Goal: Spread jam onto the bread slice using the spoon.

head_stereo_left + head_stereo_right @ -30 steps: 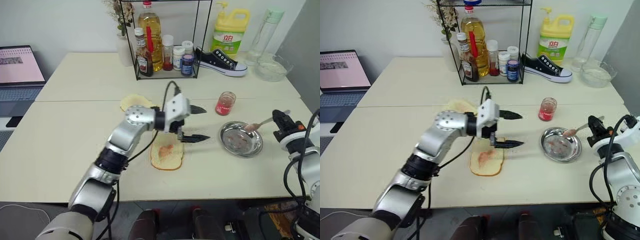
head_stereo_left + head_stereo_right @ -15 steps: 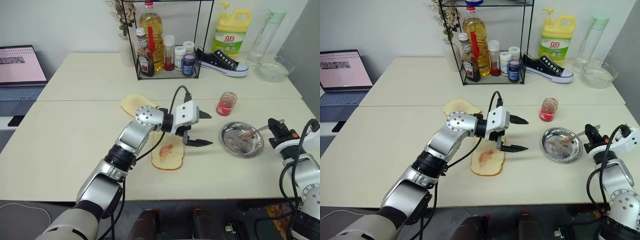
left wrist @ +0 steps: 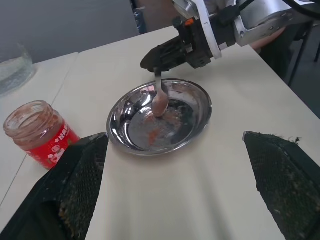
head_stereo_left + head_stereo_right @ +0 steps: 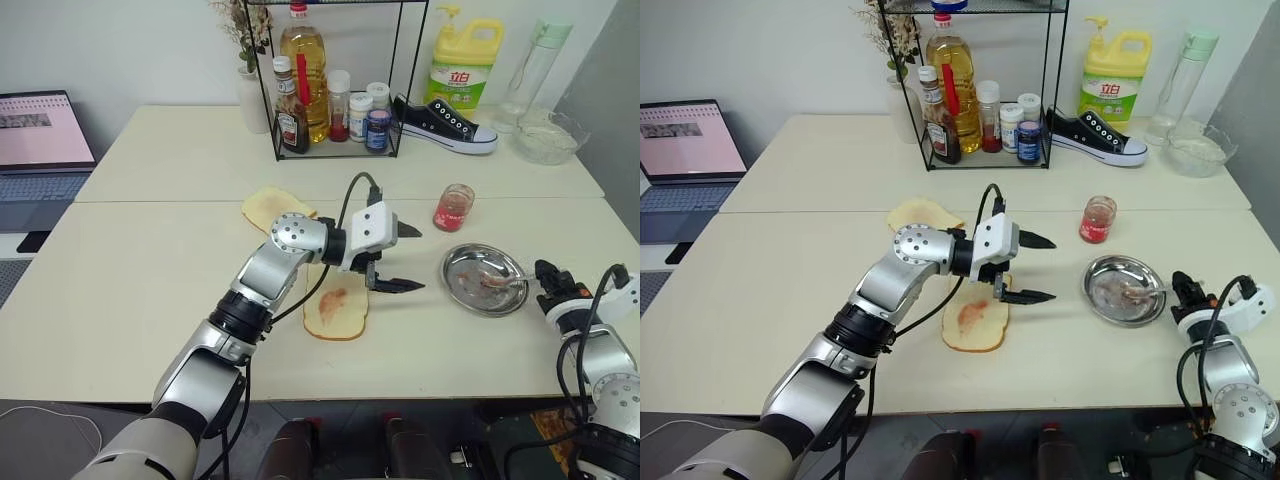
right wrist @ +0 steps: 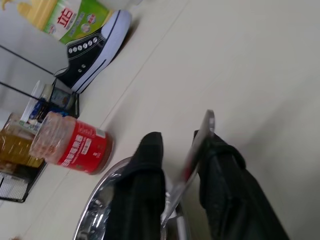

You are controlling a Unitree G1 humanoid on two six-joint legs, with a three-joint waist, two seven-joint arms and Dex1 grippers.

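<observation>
Since a second ago my right gripper has sunk from above the table to the rim of the round metal dish, and the spoon has come down with it, its bowl now resting inside the dish. My right wrist view shows what the head views leave small: the slim shiny handle leans against one black finger while the other stands a little apart, so the fingers are narrowly parted and I cannot tell whether they grip it. My left wrist view shows red smears on the dish's mirrored floor and the spoon's oval bowl coated pinkish. My left gripper hangs over the table just beyond the bread slice, fingers spread wide, holding nothing. That slice lies flat, pale with a thin golden crust and a small red smear. The jam sits in its clear ribbed glass jar near the dish.
</observation>
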